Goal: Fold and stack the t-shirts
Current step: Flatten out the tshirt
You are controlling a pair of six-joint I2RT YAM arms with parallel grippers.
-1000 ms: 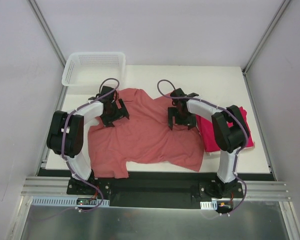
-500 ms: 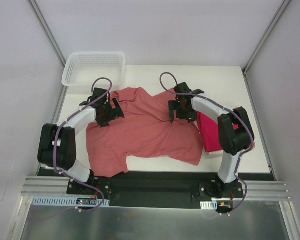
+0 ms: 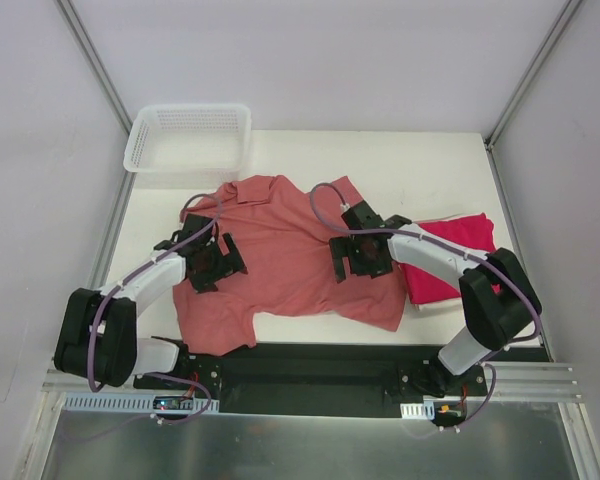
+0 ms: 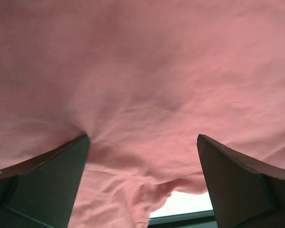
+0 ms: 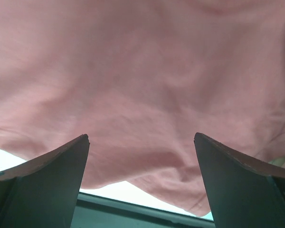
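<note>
The salmon-pink t-shirt [image 3: 285, 255] lies spread and rumpled across the middle of the table. It fills the left wrist view [image 4: 147, 85] and the right wrist view [image 5: 142, 80]. The crimson-magenta t-shirt [image 3: 450, 255] lies folded at the right, partly under my right arm. My left gripper [image 3: 208, 265] is open over the pink shirt's left side, jaws wide apart and empty [image 4: 142, 156]. My right gripper [image 3: 363, 258] is open over the shirt's right part, also empty [image 5: 141, 156].
A white mesh basket [image 3: 188, 138] stands at the table's far left corner. The table's front edge and the dark rail [image 3: 310, 365] lie just beyond the shirt's near hem.
Both grippers have drawn back toward the near edge over the pink shirt. The shirt has shifted and bunched slightly; more of the crimson shirt shows.
</note>
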